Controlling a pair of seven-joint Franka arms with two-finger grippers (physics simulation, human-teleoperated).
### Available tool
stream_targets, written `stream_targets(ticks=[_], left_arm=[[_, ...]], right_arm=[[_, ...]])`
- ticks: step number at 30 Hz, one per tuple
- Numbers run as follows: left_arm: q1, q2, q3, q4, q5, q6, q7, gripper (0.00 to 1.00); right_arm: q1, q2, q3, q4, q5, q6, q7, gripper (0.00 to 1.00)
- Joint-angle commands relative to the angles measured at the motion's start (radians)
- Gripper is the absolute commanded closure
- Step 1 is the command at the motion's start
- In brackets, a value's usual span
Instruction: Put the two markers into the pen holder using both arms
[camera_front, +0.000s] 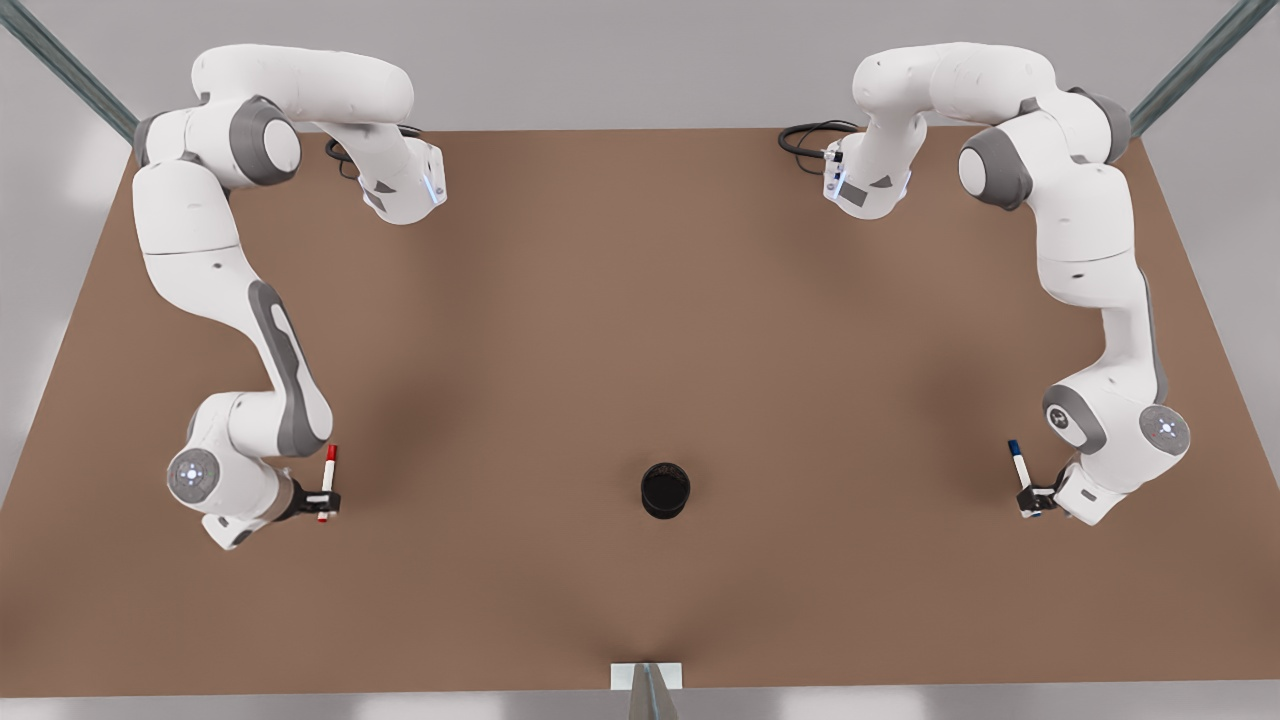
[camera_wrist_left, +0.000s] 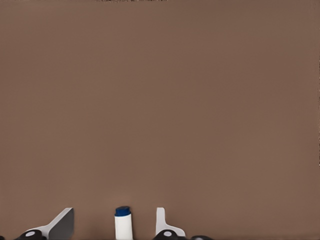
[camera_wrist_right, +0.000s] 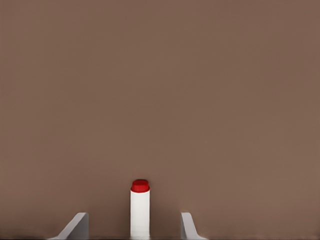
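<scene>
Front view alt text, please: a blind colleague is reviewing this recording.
A black pen holder stands on a brown table between two white robot arms. The right gripper, at the front view's left, has its jaws around a red-capped marker; the left gripper, opposite, has its jaws around a blue-capped marker.

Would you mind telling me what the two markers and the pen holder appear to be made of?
Red marker and blue marker: probably plastic, with smooth white barrels and solid-coloured caps. Pen holder: likely matte black plastic or rubber; it shows no shine, so this stays open.
</scene>
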Motion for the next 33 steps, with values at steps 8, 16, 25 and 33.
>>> stream_targets(ticks=[8, 16, 25, 33], left_arm=[[-0.002, 0.018, -0.008, 0.000, -0.019, 0.017, 0.028, 0.36], [0.000, 0.026, -0.006, 0.000, -0.018, 0.017, 0.028, 0.51], [-0.003, 0.024, -0.006, 0.000, -0.019, 0.017, 0.013, 0.66], [-0.037, 0.006, -0.005, 0.002, -0.015, -0.040, -0.056, 0.77]], right_arm=[[-0.001, 0.006, 0.000, -0.029, -0.036, 0.018, -0.076, 0.26], [0.001, 0.009, -0.001, -0.049, -0.036, 0.041, -0.076, 0.38], [0.001, 0.009, 0.000, -0.051, -0.050, 0.042, -0.076, 0.62], [0.006, -0.003, 0.003, -0.043, -0.052, 0.029, -0.079, 0.75]])
